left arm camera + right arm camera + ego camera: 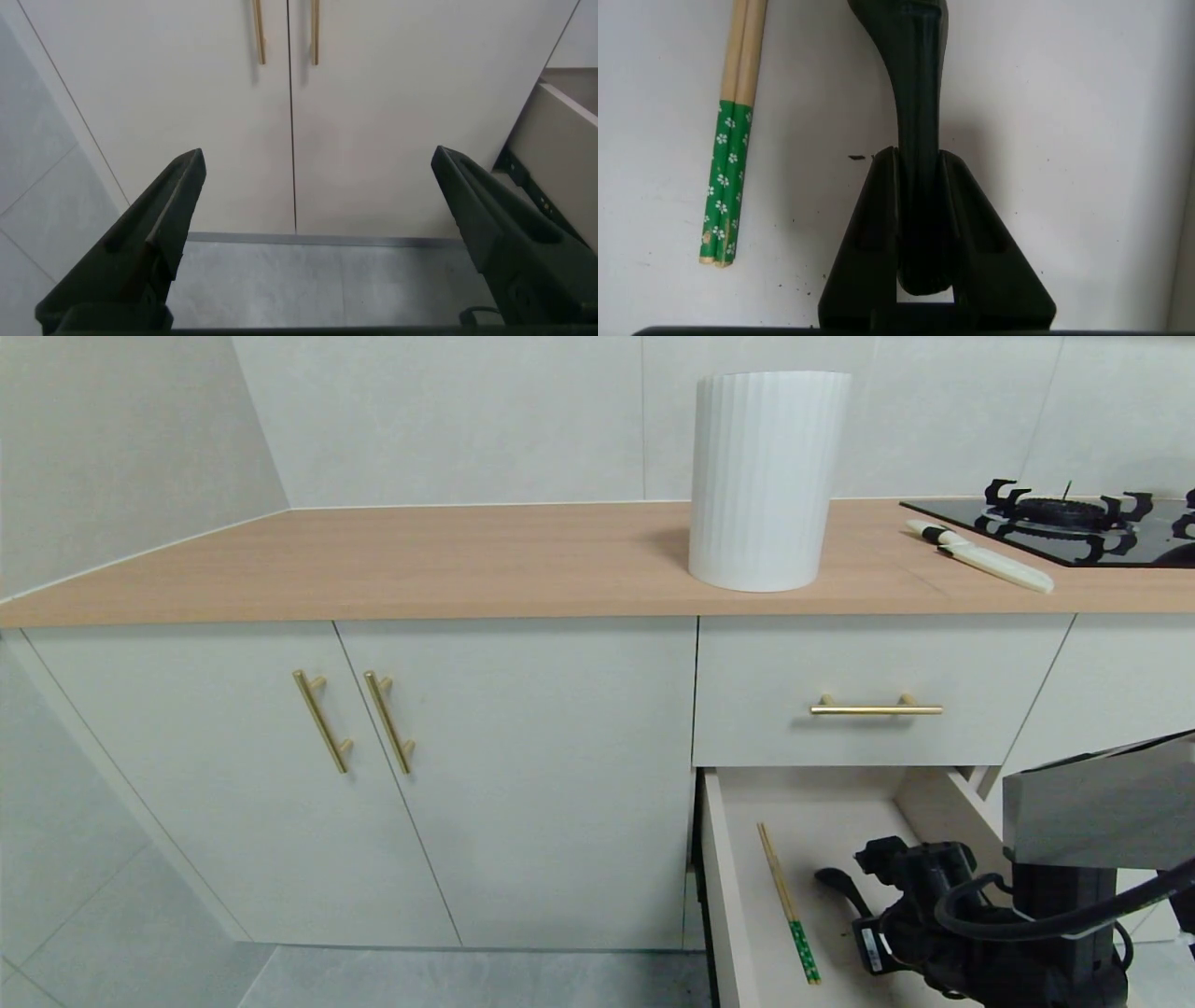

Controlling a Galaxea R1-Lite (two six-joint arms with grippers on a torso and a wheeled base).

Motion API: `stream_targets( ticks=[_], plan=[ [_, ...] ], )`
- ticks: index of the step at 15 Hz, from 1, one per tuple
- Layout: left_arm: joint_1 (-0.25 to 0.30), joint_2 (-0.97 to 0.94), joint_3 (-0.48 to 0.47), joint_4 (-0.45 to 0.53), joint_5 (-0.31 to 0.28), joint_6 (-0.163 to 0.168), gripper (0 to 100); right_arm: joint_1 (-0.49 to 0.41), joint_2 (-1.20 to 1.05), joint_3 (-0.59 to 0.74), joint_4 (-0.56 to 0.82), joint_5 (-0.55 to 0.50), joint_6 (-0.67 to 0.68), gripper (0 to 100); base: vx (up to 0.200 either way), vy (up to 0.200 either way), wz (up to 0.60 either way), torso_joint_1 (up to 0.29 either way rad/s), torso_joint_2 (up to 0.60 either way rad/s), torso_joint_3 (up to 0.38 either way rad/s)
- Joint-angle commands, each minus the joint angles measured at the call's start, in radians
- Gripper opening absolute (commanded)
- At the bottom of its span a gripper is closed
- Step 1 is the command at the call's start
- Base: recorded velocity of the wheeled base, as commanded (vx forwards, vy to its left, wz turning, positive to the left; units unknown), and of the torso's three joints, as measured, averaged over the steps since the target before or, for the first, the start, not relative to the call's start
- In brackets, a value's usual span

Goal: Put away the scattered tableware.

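Right wrist view: we note our right gripper [920, 173] clamped on the handle of a black spoon [910, 56] inside the open drawer [1083, 140]. Chopsticks [729, 177] lie just beside the spoon, not touching it. Our left gripper [318, 166] hangs with fingers spread wide, facing the cupboard doors [392, 121]. A pale knife [980, 556] rests on the counter [467, 560] near the stove [1074, 523].

The black spoon [918, 112] loses its bowl past the right wrist view's edge; the drawer [736, 915] is cropped in front.
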Motion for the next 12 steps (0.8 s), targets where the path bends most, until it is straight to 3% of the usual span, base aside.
stream_targets(
  ticks=[1, 2, 3, 7, 9, 12],
  plan=[
    [0.0, 0.002, 0.0, 0.0, 0.0, -0.001, 100, 0.001, -0.008, 0.007, 0.0, 0.0, -0.001, 0, 0.0, 0.0, 0.0, 0.0, 0.0, 0.0],
    [0.0, 0.002, 0.0, 0.0, 0.0, -0.001, 100, 0.001, -0.009, 0.013, 0.0, 0.0, -0.001, 0, 0.0, 0.0, 0.0, 0.0, 0.0, 0.0],
    [0.0, 0.002, 0.0, 0.0, 0.0, -0.001, 100, 0.0, -0.011, 0.013, 0.0, 0.0, -0.001, 100, 0.0, 0.0, 0.0, 0.0, 0.0, 0.0],
    [0.0, 0.002, 0.0, 0.0, 0.0, -0.001, 100, 0.0, -0.032, 0.011, -0.057, -0.012, 0.007, 100, 0.0, 0.0, 0.0, 0.0, 0.0, 0.0],
    [0.0, 0.002, 0.0, 0.0, 0.0, -0.001, 100, 0.0, -0.054, 0.022, -0.161, -0.072, 0.005, 100, 0.0, 0.0, 0.0, 0.0, 0.0, 0.0],
    [0.0, 0.002, 0.0, 0.0, 0.0, -0.001, 100, 0.0, -0.143, 0.059, -0.178, -0.13, -0.005, 100, 0.0, 0.0, 0.0, 0.0, 0.0, 0.0]
  ],
)
